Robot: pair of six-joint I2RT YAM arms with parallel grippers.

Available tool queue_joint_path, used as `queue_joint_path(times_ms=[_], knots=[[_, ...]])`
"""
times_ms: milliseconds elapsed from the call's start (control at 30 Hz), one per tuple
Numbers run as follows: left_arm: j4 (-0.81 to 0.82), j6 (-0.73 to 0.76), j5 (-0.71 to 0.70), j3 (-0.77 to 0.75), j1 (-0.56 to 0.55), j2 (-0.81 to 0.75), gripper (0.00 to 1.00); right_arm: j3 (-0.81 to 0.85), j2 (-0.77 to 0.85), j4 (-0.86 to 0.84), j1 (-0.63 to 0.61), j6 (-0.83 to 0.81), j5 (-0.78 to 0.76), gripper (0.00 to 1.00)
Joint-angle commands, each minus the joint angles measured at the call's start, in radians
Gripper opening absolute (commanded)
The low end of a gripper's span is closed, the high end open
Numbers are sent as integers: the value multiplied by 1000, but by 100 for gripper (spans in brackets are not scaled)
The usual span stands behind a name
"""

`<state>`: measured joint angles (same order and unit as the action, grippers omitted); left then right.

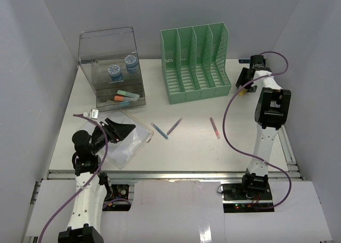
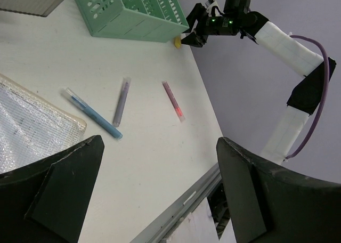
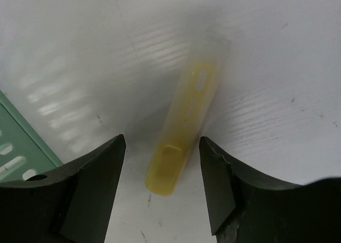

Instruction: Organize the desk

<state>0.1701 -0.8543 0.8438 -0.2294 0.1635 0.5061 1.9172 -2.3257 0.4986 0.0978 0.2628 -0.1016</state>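
Note:
The white desk [image 1: 197, 147] has a metal rail [image 1: 170, 173] along its near edge. On it lie a blue pen [image 1: 159, 130], a purple pen [image 1: 174, 126] and a red pen [image 1: 214, 127]. They also show in the left wrist view as the blue pen [image 2: 91, 114], purple pen [image 2: 122, 102] and red pen [image 2: 174, 100]. My left gripper [image 1: 118, 129] is open and empty over a clear mesh pouch [image 1: 128, 147]. My right gripper [image 3: 162, 144] is open at the desk's far right, low over it, its jaws either side of a yellow highlighter [image 3: 186, 115] without touching it.
A green slotted file rack [image 1: 194, 62] stands at the back middle. A clear drawer box [image 1: 112, 67] with small items stands at the back left. White walls close in the sides and back. The right arm [image 1: 272, 110] reaches along the desk's right edge.

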Motion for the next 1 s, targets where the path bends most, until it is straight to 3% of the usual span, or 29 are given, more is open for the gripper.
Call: queue_joint_path(times_ms=[0,100,367,533,633,767,967], knots=[[-17,0,34,13,1,-17,98,-39,40,14,5,17,2,64],[-17,-15,36,20,1,-28,98,-50,39,21,5,15,11,58],[-24,-71,78,22,0,-36,98,-92,19,20,3,4,29,23],[-21,-111,64,5,-13,-18,98,-140,74,11,17,-1,89,10],[1,-148,37,10,-49,-12,98,-266,218,-62,28,-66,199,8],[74,-191,-52,39,-138,-4,98,-567,439,-208,28,-192,342,8],[307,-214,-285,59,-470,143,98,-866,809,-207,29,-521,730,8]])
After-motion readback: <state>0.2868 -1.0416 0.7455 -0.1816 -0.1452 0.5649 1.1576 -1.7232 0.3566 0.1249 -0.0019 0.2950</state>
